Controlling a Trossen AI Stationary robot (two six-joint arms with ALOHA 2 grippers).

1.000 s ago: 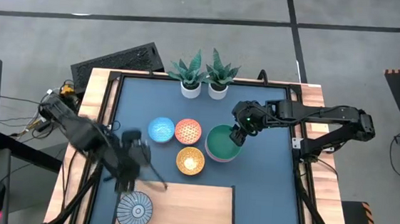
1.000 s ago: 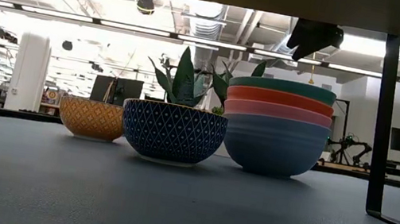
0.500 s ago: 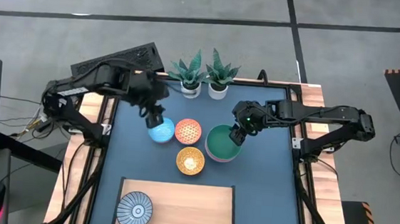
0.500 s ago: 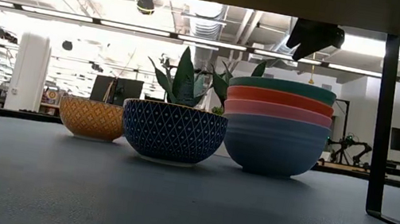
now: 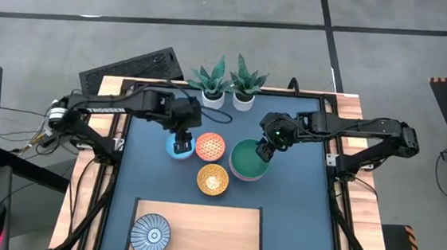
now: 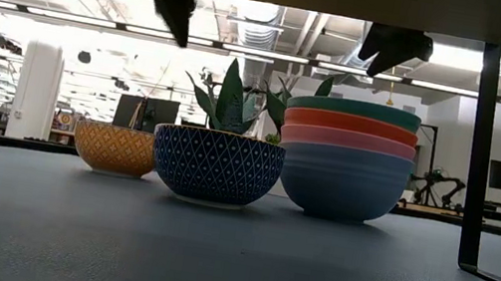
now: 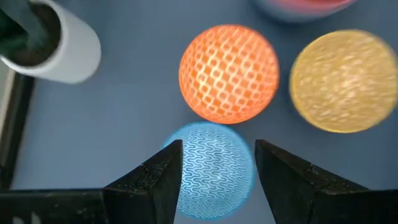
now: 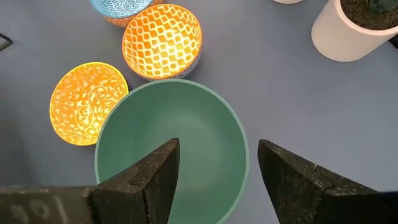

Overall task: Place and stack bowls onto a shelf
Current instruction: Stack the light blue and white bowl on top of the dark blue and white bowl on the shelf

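Note:
Three small patterned bowls sit on the dark blue table: a blue one (image 5: 178, 147), an orange-red one (image 5: 210, 147) and a yellow-orange one (image 5: 213, 179). A grey-blue bowl (image 5: 151, 234) sits on the pale wooden shelf (image 5: 215, 232). A green bowl (image 5: 249, 159) tops a stack of larger bowls (image 6: 346, 161). My left gripper (image 7: 217, 152) hangs open above the blue bowl (image 7: 211, 171), well clear of it. My right gripper (image 8: 217, 149) hangs open over the green bowl (image 8: 171, 146) without touching it.
Two white pots with green plants (image 5: 228, 84) stand at the table's far edge, just behind the bowls. Wooden side rails (image 5: 107, 132) run along the table's left and right. A dark upright post (image 6: 478, 156) shows at the right of the low view.
My left gripper has swung from the shelf's left end toward the far edge and then rightward, coming down over the blue bowl, and now shows in the low view. The bowls have stayed where they were.

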